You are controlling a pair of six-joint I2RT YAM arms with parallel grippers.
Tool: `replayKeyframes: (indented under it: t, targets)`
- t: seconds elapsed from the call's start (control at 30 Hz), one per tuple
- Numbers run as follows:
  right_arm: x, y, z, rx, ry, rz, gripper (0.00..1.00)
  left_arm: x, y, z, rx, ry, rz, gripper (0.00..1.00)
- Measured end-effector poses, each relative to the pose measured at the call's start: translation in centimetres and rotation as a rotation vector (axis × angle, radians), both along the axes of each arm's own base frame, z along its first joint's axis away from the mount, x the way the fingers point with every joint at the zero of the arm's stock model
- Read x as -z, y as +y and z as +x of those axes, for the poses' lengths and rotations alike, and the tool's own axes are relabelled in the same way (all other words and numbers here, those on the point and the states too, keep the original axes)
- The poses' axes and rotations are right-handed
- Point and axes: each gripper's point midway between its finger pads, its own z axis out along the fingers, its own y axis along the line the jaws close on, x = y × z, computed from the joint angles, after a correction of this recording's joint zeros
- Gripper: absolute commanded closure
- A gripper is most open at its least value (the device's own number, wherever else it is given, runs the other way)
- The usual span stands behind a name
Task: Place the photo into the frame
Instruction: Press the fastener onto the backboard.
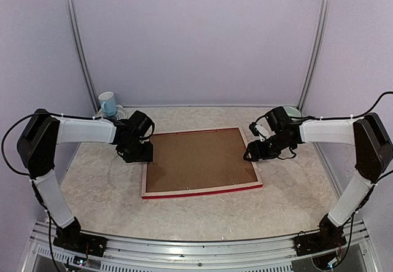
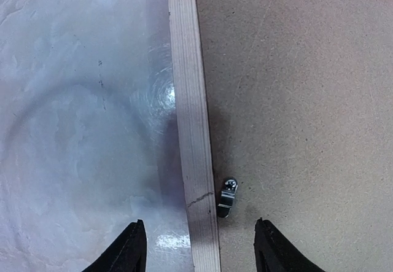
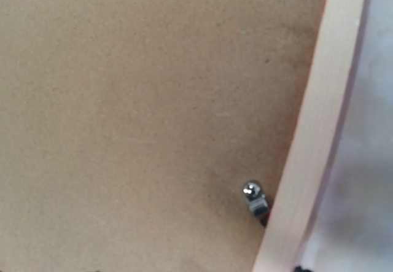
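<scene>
**Layout.** The frame [image 1: 202, 191] lies face down at the centre of the worktop [image 1: 98, 180], with its pale wood back up and a red edge showing along the near side. A brown backing board [image 1: 199, 158] fills its opening. The photo is not visible in any view, so it cannot be confirmed whether it sits under the board.

**Fingers.** The left fingers [image 2: 132, 247] are open and grip nothing. They straddle the frame's left rail, one tip over the worktop and the other over the board. The right fingers [image 1: 252, 153] hang at the right rail, part open and empty.

**Hazards.**
- The board appears to be held by metal clips [image 2: 226, 199] on all four sides. Prying the board with the clips engaged is likely to lift or skid the whole frame.
- A one-sided push can rotate the frame on the smooth worktop.
- A fingertip can slip off a small clip and score the board.

**View coverage.**
- The top view alone shows the whole frame and both arms.
- Only the wrist views resolve the clips.
- The left wrist view shows its own fingertips; the right wrist view shows almost nothing of its own.
</scene>
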Motion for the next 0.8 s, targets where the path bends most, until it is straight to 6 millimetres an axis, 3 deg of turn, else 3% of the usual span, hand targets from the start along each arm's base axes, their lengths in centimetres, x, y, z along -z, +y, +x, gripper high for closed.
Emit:
replayKeyframes:
  t: [0.1,0.33,0.8]
  targets:
    - [0.0,0.0,0.0,0.001,-0.002,-0.002,0.34,0.4,0.4,0.0,-0.002,0.006,0.022,0.47]
    - [0.1,-0.1,0.0,0.002,-0.002,-0.006,0.33,2.1,1.4,-0.3,-0.006,0.037,0.069,0.48]
    - [0.1,-0.2,0.1,0.004,-0.005,-0.011,0.33,2.0,1.7,0.2,-0.012,0.021,0.06,0.48]
